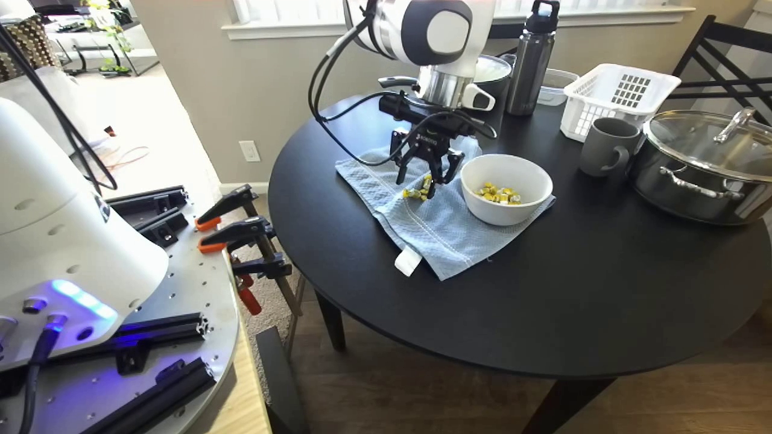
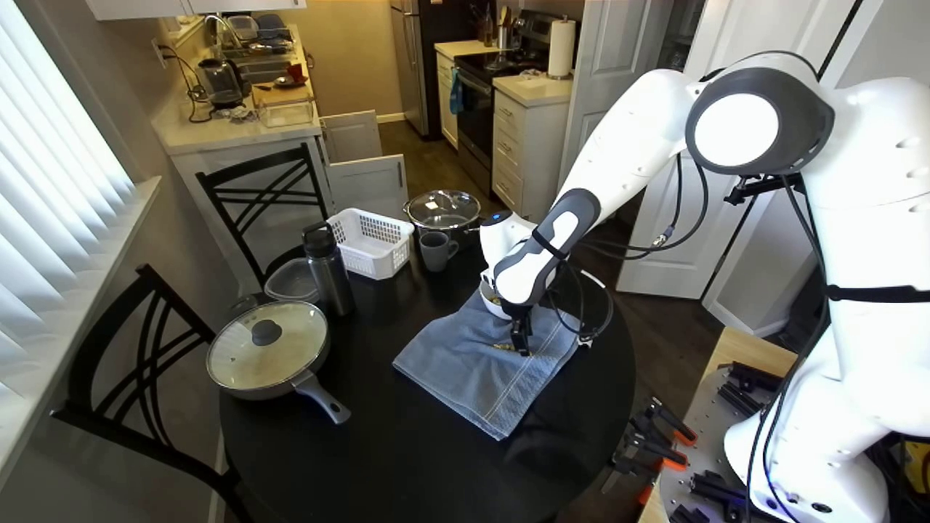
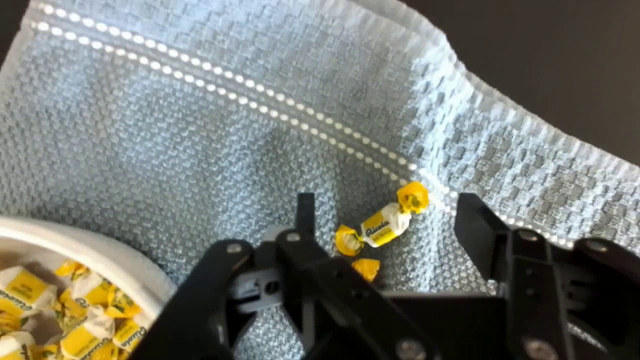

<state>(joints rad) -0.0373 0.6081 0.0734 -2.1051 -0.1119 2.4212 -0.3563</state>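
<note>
Black two-fingered gripper [image 3: 386, 206]: spread, beside round white bowl [image 3: 100, 256]
Yellow-and-white wrapped candy [image 3: 384, 227]: between jaws (touching neither), near bowl
Blue textured towel [image 3: 200, 160]: under bowl

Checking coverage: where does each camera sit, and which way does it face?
Wrist view: above the open gripper, facing down at Ricola candies; robot parts: gripper.
An exterior view: beside the base, facing table and blinds; robot parts: base, arm, gripper.
An exterior view: high, facing across the table to the stove; same parts.
Both exterior views share towel beneath white bowl.
</note>
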